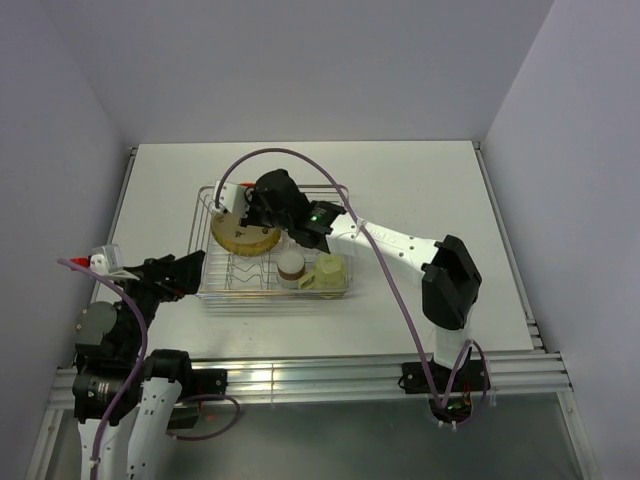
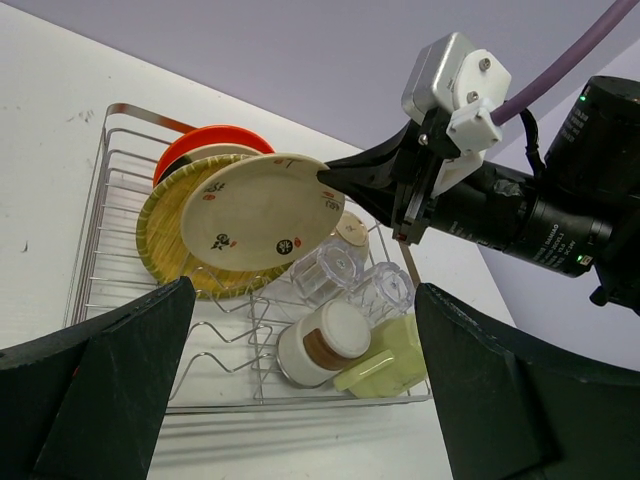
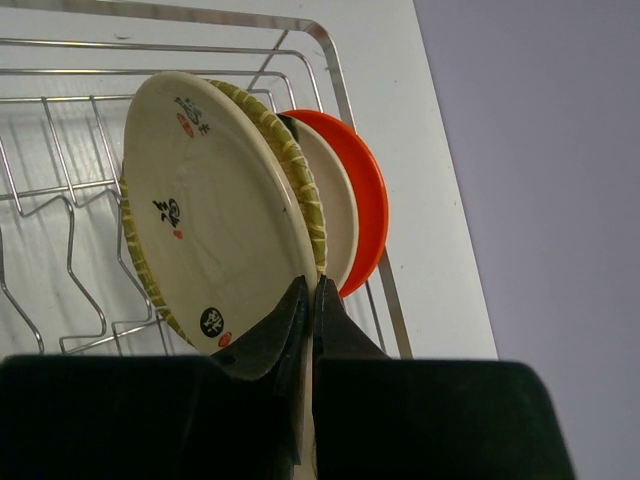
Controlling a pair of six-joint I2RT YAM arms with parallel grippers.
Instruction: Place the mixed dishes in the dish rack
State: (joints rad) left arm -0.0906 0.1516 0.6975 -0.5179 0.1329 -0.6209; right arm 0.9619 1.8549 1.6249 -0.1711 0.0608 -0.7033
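Right gripper (image 3: 310, 297) tight on the cream plate (image 3: 205, 210), printed characters illegible, beside the yellow woven plate (image 3: 298, 172); left gripper (image 2: 302, 295) spread wide.

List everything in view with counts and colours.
dish rack: one, silver, mid-table
orange plate: one, upright, rack's end
plain plate: one, cream, beside it
woven plate: one, yellow, next along
printed plate: one, cream, in front of woven plate
clear cup: two, in rack
banded cup: one, white-brown, in rack
mug: one, pale green, beside banded cup
table: one, white
right end effector: black, shut on printed plate
left end effector: black, open, left of rack
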